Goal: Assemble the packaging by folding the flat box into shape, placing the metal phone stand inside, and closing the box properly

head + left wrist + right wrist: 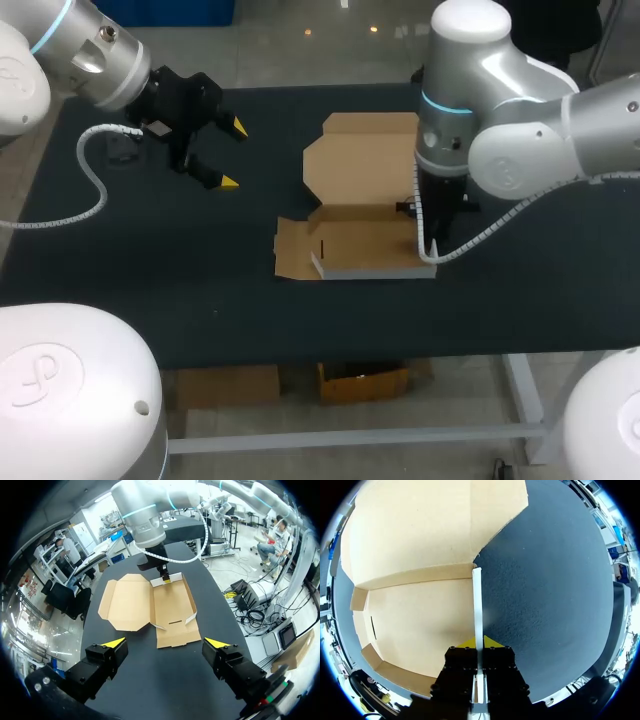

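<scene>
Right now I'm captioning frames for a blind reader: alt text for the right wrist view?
The right gripper is shut on the upright side wall of an open brown cardboard box, which lies on the dark table.

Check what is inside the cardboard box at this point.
The cardboard box holds nothing: bare floor, one slot cut, no phone stand. The right gripper pinches its side wall; that arm covers one corner from above.

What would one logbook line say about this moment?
step: folding box | right tool: shut on upright side wall | left tool: open, apart from box | lid: lying open
</scene>
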`<state>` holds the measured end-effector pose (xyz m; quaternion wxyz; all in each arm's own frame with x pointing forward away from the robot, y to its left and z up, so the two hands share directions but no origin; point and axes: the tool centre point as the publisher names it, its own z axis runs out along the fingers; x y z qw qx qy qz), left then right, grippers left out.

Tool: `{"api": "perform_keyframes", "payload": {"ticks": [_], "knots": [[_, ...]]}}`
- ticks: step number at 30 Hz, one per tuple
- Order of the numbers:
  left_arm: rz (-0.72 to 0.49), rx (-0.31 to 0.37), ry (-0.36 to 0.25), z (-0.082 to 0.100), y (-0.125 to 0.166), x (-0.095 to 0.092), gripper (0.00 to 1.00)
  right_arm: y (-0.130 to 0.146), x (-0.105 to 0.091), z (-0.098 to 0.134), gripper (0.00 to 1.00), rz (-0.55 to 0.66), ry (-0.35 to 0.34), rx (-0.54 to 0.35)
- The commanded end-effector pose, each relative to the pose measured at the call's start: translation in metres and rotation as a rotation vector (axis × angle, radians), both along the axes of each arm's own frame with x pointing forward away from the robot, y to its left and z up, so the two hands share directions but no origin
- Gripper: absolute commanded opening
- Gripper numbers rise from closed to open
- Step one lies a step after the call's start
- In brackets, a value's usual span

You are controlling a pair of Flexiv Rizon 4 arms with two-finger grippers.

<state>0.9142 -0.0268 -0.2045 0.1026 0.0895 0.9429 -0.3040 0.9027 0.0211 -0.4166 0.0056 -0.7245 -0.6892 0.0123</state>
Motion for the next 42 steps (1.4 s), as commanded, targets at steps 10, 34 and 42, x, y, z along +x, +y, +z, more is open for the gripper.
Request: {"api": "perform_keyframes", "payload": {"ticks": [10,34,42], "knots": [[0.001,0.003,0.000,0.0009,0.0002,-0.0007,1.00,0.0004,0.0024,0.0005,0.00,0.012,0.006,-0.001],[0.001,0.003,0.000,0.0009,0.0002,-0.0007,1.00,0.0006,0.0025,0.0008,0.00,0.007,0.009,-0.007],[0.001,0.003,0.000,0.0009,0.0002,-0.0007,1.00,0.0006,0.0025,0.0008,0.00,0.007,0.009,-0.007]]}}
